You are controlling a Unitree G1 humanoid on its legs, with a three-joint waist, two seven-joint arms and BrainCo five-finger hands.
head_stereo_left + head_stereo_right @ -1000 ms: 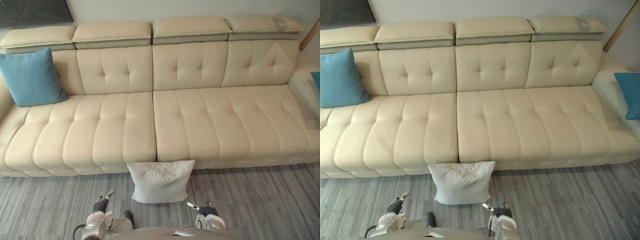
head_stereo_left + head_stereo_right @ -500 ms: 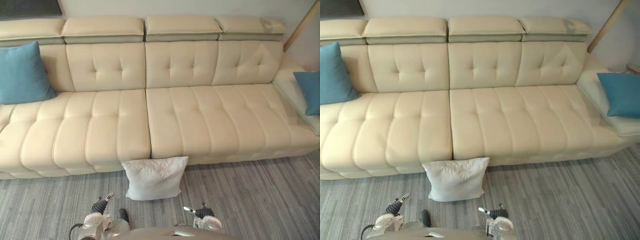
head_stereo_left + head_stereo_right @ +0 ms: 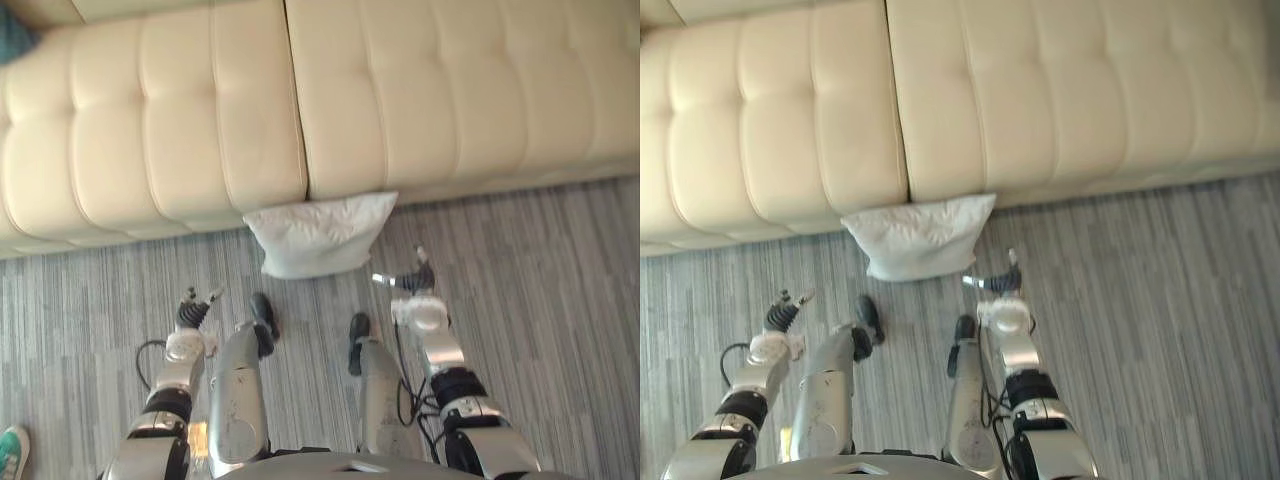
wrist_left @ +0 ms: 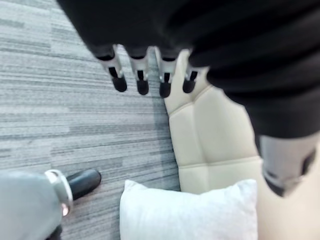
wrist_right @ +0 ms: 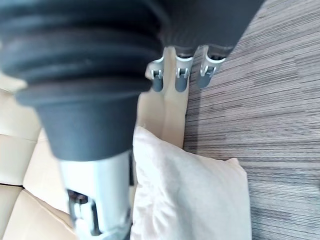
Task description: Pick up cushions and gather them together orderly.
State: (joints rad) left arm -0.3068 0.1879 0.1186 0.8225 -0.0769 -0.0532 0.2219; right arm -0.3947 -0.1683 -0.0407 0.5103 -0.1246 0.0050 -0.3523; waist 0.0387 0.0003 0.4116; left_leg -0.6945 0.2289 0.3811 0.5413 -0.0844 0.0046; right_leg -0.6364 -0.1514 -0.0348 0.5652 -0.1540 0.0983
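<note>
Grey striped carpet [image 3: 520,260], one cream sofa [image 3: 200,130]; one white cushion [image 3: 318,235] leans against its front. Left hand [image 3: 193,305] and right hand [image 3: 415,278] nearby, fingers straight, empty. One teal shoe [image 3: 10,452].

Living room: cream sofa [image 3: 400,90], grey carpet [image 3: 540,270]

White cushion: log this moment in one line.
white cushion: on carpet against sofa front, ungrasped | left hand: open, empty | right hand: open, empty, beside cushion
</note>
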